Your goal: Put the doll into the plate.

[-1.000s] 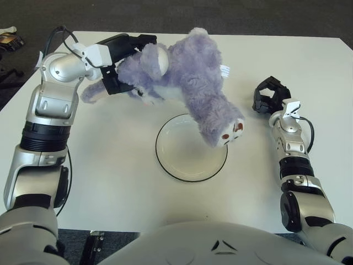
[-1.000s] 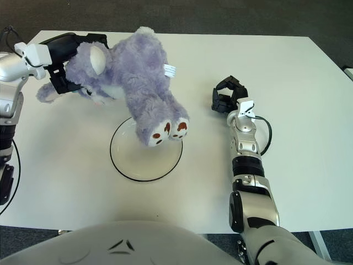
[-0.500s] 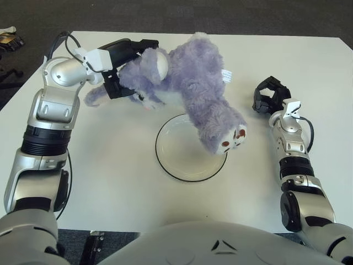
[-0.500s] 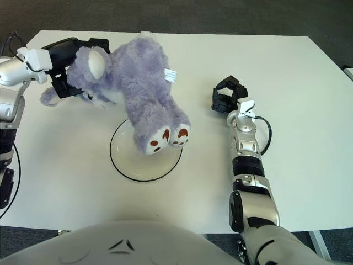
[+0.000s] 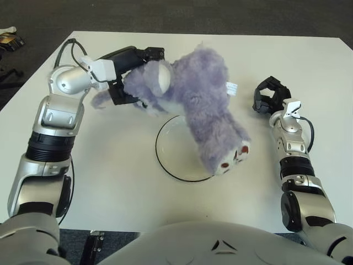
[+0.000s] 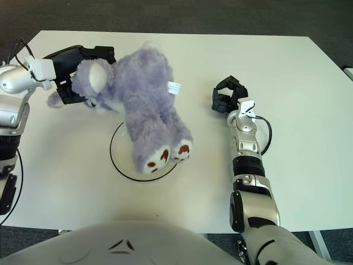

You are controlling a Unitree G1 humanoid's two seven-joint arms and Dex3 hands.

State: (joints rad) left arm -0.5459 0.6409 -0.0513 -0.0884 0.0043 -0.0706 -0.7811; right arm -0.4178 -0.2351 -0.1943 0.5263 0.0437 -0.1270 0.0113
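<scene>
I have the left hand (image 5: 129, 77) clamped around the head end of the doll (image 5: 201, 113), a purple plush animal with one pale ear showing beside the dark fingers. The doll hangs head-up toward the left, its body slanting down across the plate (image 5: 171, 149), a shallow clear dish with a dark rim on the white table (image 5: 110, 176). Its feet (pale soles with reddish-brown pads) show at the near-right rim of the plate; I cannot tell whether they touch it. A white tag sticks out from the doll's right flank. The right hand (image 5: 269, 95) shows well right of the doll, fingers curled in and holding nothing.
</scene>
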